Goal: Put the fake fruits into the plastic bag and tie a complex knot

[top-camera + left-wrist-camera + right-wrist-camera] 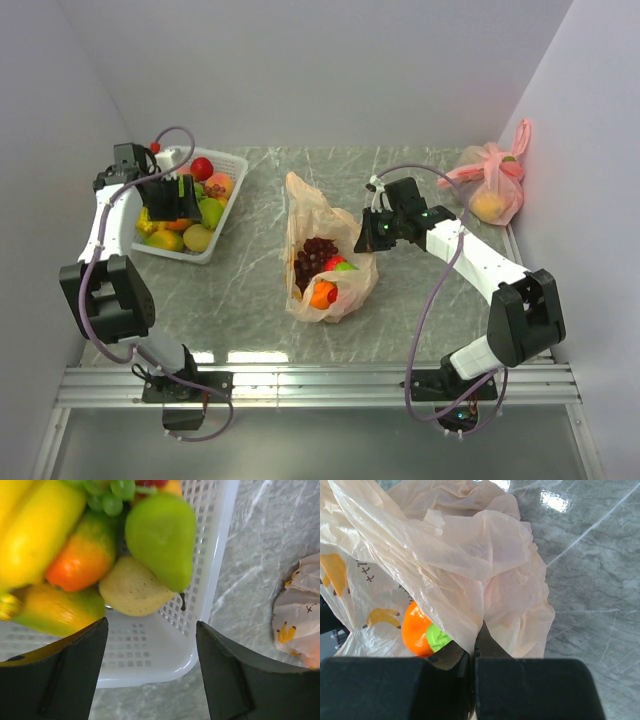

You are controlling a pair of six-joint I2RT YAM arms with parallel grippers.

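Grey marbled table (250, 300) carries the whole job, with the plastic bag (305, 215) slumped about its middle. The right gripper (475, 645) is clenched on a fold of the bag's rim. Through the film show purple grapes (315, 255), an orange fruit (323, 294) and something green and red already inside. The left gripper (152, 672) hangs with fingers spread and nothing between them over the white basket (228, 212) at the far left corner, where the remaining fake fruits (190, 225) are heaped; a green pear (160, 540) lies against the basket's wall. Picking the next fruit looks like the step in hand. It would go best if the fingers straddle one fruit across its widest part, since glossy rounded plastic will likely slip from an off-centre pinch. The right arm should lift its fold so the mouth gapes; how wide it stands now cannot be told. The tabletop is polished and throws glare near the near edge, where a metal rail (320, 385) runs. Plain pale walls (350, 70) close in on three sides, and a pink tied bag (490, 185) sits in the far right corner, well apart.
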